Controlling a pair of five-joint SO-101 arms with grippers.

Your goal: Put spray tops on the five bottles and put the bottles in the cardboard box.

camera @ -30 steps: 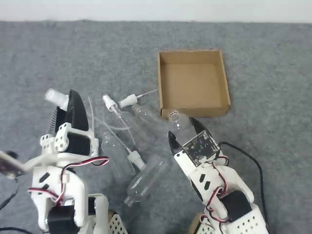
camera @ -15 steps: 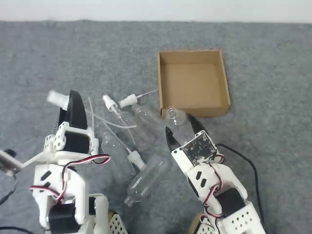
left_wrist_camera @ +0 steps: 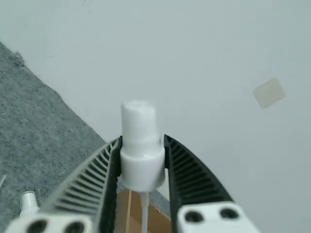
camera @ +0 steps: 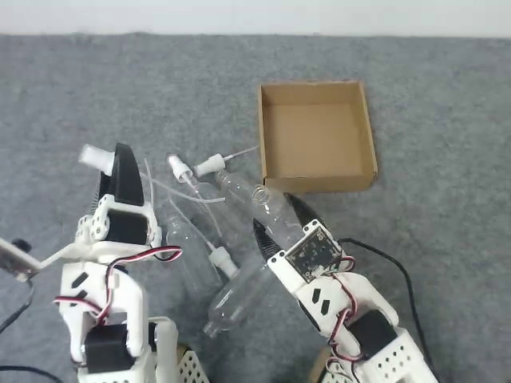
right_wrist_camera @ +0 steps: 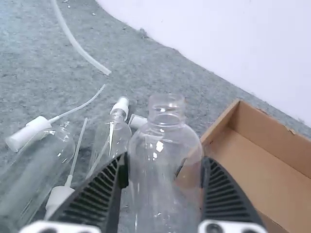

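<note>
Fingers of my left gripper [left_wrist_camera: 142, 141]: clamped on a white spray top [left_wrist_camera: 139, 121], one ribbed pad against each side of its collar. Its nozzle end stood clear of the fingertips and its thin tube ran down between the jaws. From above, this gripper [camera: 114, 159] was raised over the grey carpet [camera: 447, 96], well apart from the cardboard box [camera: 316, 132].

Fingers of my right gripper [right_wrist_camera: 163, 162]: closed around the body of a clear bottle [right_wrist_camera: 165, 141], whose open neck carried no top. From above, the bottle [camera: 270, 204] was just off the near wall of the box, at its corner nearest the other bottles.

Cardboard box: open side up, on the carpet toward its far edge, nothing inside.

Other bottles [camera: 188, 249]: clear, lying on the carpet between my two arms, some touching or overlapping.

Loose spray tops [camera: 209, 165]: white, lying among those bottles, their thin tubes across the carpet.
</note>
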